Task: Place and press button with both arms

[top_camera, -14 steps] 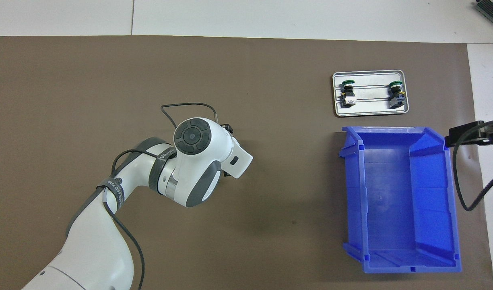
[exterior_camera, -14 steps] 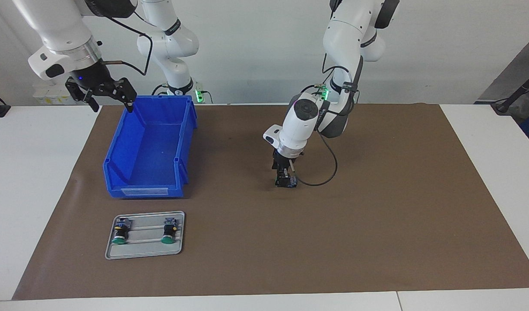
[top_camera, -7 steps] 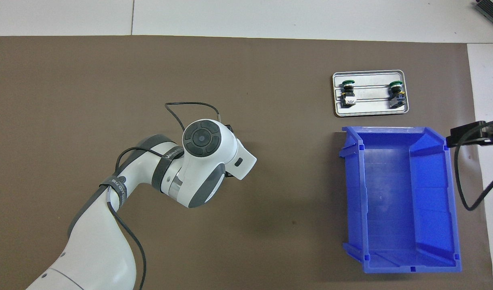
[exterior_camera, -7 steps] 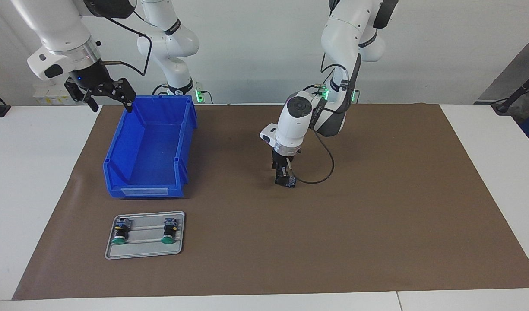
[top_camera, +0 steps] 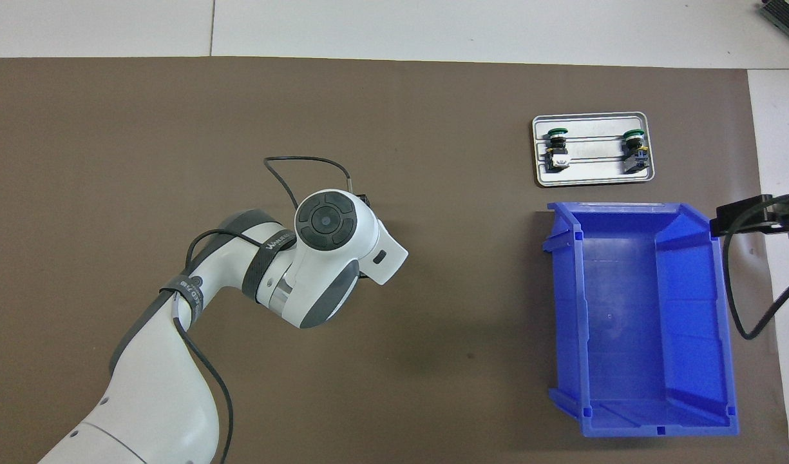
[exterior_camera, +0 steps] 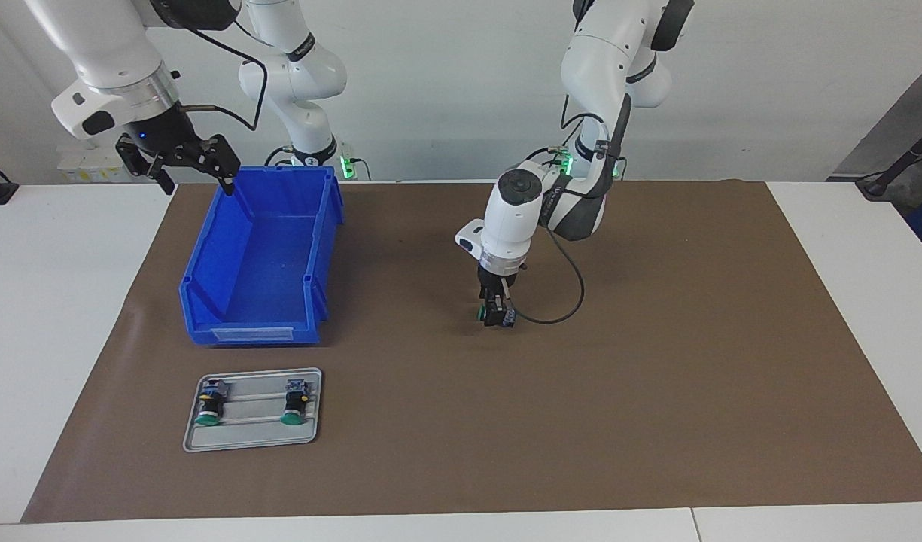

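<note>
Your right pincer (exterior_camera: pixel 181 162) hangs open over the blue bin's (exterior_camera: pixel 261 256) corner, unmoved, waiting; your left pincer (exterior_camera: pixel 497 315) has edged slightly and stays low over mid-bench, gripping the button (exterior_camera: pixel 482 314); placing looks unfinished; two spares rest on the tray (exterior_camera: pixel 254 440).

A white table (exterior_camera: pixel 69 316) is covered mostly by a brown mat (exterior_camera: pixel 656 391). On the mat a blue bin (exterior_camera: pixel 261 256) is set toward the right arm's end, and a small grey tray (exterior_camera: pixel 251 435) is parked just beside it, farther from the robots.
</note>
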`<state>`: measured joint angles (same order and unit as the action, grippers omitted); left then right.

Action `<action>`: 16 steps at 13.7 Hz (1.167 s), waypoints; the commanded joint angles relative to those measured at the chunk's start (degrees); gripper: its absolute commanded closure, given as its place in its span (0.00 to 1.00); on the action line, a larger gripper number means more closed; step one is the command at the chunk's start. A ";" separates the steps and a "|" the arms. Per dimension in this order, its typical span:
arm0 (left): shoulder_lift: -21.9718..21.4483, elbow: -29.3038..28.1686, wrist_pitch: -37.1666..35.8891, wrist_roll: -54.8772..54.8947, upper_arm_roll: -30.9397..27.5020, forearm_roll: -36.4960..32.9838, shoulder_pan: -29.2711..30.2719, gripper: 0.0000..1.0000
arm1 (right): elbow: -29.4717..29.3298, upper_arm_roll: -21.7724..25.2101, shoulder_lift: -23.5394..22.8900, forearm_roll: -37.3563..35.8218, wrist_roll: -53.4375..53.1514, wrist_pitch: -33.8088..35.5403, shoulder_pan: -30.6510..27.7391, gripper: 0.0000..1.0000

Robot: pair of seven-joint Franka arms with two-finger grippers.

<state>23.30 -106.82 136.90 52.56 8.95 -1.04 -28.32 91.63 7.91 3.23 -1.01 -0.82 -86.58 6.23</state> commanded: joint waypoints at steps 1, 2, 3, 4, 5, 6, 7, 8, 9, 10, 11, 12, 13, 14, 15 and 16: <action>0.79 -0.14 1.96 -0.79 -0.60 -1.24 -0.86 0.26 | 1.27 -0.09 1.34 1.01 -0.94 0.44 -0.17 0.00; 0.87 -0.40 2.75 -0.79 -0.60 -1.24 -0.86 0.26 | 1.18 -0.09 1.34 1.01 -0.94 0.36 -0.08 0.00; 0.87 -0.75 3.02 -0.79 -0.60 -1.24 -1.04 0.26 | 1.18 -0.09 1.34 1.01 -0.94 0.44 -0.08 0.00; 0.87 -0.93 3.11 -0.79 -0.60 -1.24 -1.04 0.27 | 1.18 -0.09 1.34 1.01 -0.94 0.44 -0.08 0.00; 0.87 -1.02 3.20 -0.79 -0.60 -1.24 -1.04 0.27 | 1.27 -0.09 1.34 1.01 -0.94 0.44 -0.08 0.00; 0.96 -1.10 3.37 -0.79 -0.60 -1.24 -1.04 0.29 | 1.27 -0.09 1.34 1.01 -0.94 0.44 -0.17 0.00; 0.96 -1.71 4.16 -0.79 -0.60 -1.33 -1.04 0.30 | 1.27 -0.09 1.34 1.01 -0.94 0.36 -0.08 0.00; 0.96 -1.89 4.69 -0.70 -0.60 -1.33 -1.04 0.31 | 1.18 -0.09 1.34 1.01 -0.94 0.44 -0.08 0.00; 0.96 -1.98 4.69 -0.70 -0.60 -1.33 -1.04 0.35 | 1.18 -0.09 1.34 1.01 -0.94 0.44 -0.08 0.00; 0.96 -2.07 4.69 -0.70 -0.60 -1.33 -1.04 0.42 | 1.18 -0.09 1.34 1.01 -0.94 0.44 -0.08 0.00; 0.96 -2.25 4.69 -0.62 -0.60 -1.33 -1.04 0.46 | 1.18 -0.09 1.34 1.01 -0.94 0.44 -0.08 0.00; 0.96 -2.34 4.69 -0.62 -0.60 -1.33 -1.04 0.47 | 1.18 -0.09 1.34 1.01 -0.94 0.44 -0.08 0.00; 0.96 -2.42 4.69 -0.62 -0.60 -1.33 -0.95 0.47 | 1.27 -0.09 1.34 1.01 -0.94 0.44 -0.08 0.00; 0.96 -2.42 4.69 -0.53 -0.60 -1.33 -0.95 0.47 | 1.18 -0.09 1.34 1.01 -0.94 0.44 -0.08 0.00; 0.96 -2.42 4.69 -0.53 -0.60 -1.33 -0.95 0.47 | 1.27 -0.09 1.34 1.01 -0.94 0.44 -0.08 0.00; 0.96 -2.42 4.69 -0.53 -0.60 -1.33 -0.95 0.49 | 1.18 -0.09 1.34 1.01 -0.94 0.44 -0.08 0.00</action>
<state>24.46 -108.22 139.92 52.58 9.04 -1.12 -28.53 91.63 7.91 3.26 -1.01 -0.82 -86.57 6.26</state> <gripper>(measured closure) 0.476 0.000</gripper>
